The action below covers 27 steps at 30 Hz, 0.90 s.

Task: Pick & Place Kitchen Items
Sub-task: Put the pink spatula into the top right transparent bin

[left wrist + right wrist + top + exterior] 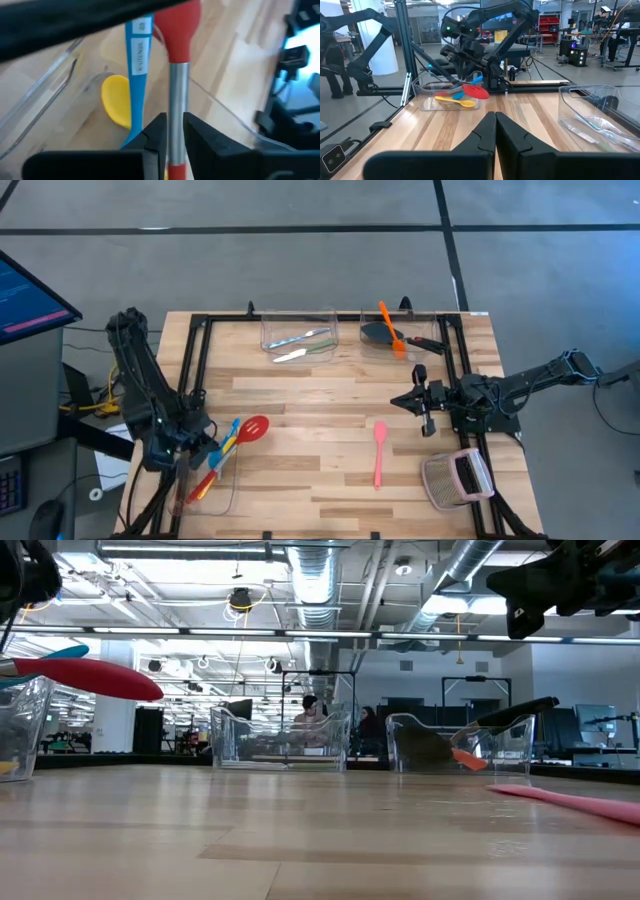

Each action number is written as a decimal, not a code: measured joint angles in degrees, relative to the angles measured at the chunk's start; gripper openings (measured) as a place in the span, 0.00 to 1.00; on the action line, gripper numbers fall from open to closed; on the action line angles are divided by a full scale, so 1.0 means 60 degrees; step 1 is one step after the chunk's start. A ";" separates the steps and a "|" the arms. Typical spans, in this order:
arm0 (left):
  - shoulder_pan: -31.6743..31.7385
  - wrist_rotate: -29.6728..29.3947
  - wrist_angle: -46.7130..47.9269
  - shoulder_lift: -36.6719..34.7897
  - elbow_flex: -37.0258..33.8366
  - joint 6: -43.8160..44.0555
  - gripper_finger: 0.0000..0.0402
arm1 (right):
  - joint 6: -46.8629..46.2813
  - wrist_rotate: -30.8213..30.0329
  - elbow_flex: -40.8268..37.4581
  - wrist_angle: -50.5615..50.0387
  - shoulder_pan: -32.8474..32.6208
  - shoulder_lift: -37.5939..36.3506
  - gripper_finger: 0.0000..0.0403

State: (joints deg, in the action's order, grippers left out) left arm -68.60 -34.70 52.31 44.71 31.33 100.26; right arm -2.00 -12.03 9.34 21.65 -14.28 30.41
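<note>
My left gripper (205, 455) hangs over a clear bin (228, 498) at the table's near left and is closing empty above a red slotted spoon (254, 428). A blue utensil (137, 65) and a yellow spoon (117, 100) lie in this bin. A pink spatula (380, 454) lies flat on the table right of the middle. My right gripper (418, 401) is shut and empty above the table, right of the pink spatula. It also shows in the right wrist view (495, 127). My left gripper holds nothing between its two fingers, which are clear of the red slotted spoon's silvery metal shaft (177, 107). The fingers come from above. The spoon's red head (95, 678) reaches out over the bin's rim toward the table's right, clear of the table top.
Two clear bins stand at the far edge. One (298, 330) holds pale cutlery, the other (395, 330) a black turner and an orange spatula. A grey mesh object with a pink part (455, 478) lies at the near right. A black frame runs along the table's edges.
</note>
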 joint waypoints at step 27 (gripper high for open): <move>0.0277 -0.8940 -0.4546 -0.2248 0.0011 -0.7483 0.01 | 0.0155 -0.0001 0.0000 0.0285 0.0011 0.0003 0.00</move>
State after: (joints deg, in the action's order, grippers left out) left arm -66.94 -88.34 25.04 31.22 31.40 55.37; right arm -1.07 -12.03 9.34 23.36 -14.22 30.43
